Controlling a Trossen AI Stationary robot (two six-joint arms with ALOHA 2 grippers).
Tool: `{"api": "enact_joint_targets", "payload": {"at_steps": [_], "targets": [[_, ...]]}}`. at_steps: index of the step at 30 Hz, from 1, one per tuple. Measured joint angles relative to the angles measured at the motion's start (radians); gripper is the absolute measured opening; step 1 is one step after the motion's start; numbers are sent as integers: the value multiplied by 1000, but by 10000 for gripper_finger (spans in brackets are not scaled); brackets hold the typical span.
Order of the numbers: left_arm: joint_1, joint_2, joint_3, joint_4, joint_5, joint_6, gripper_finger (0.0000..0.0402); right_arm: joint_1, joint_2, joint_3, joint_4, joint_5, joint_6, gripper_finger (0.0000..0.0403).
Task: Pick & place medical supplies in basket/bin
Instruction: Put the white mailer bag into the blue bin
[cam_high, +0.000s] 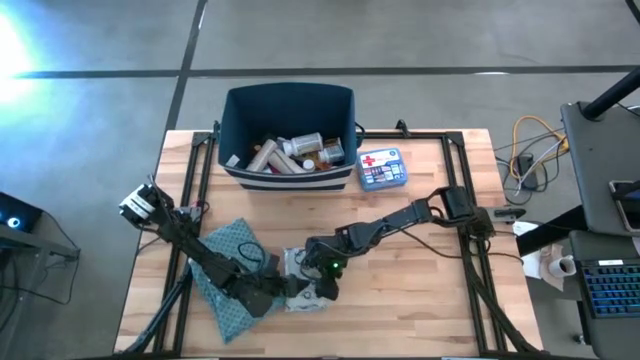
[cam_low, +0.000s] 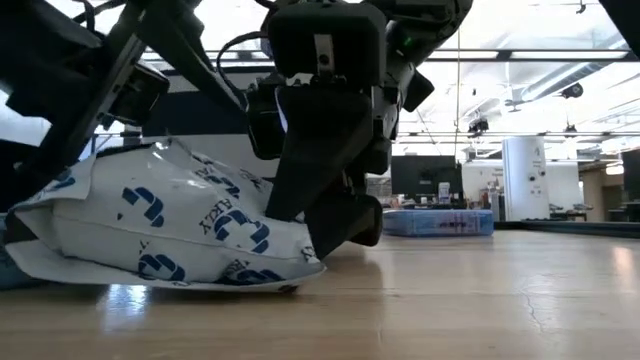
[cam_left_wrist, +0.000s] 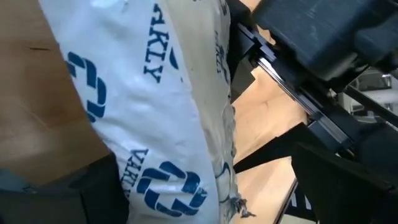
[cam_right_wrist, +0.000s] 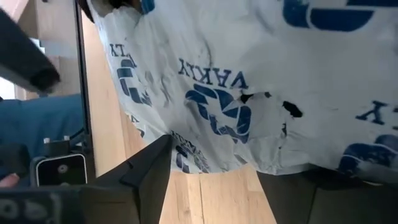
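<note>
Near front edge of counter (cam_high: 420, 300), centre-left: white pouch with blue logos (cam_low: 170, 235) lying flat, one end overlapping the teal dotted cloth (cam_high: 225, 262). Both hands at it. Right hand (cam_high: 325, 290) down on pouch's right end; left hand (cam_high: 275, 293) at its other side. Finger spread of left hand: wide open; of right hand: cannot tell. Navy bin (cam_high: 290, 135) at rear edge, holding pill bottles (cam_high: 300, 148). Red-cross box (cam_high: 382, 168) just beside bin's right wall.
</note>
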Motion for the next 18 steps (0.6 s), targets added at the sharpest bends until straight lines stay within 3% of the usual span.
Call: {"api": "enact_joint_targets", "payload": {"at_steps": [18], "targets": [[5, -21, -3, -41, -16, 43, 368, 25, -81, 17, -9, 61, -134, 210]]}}
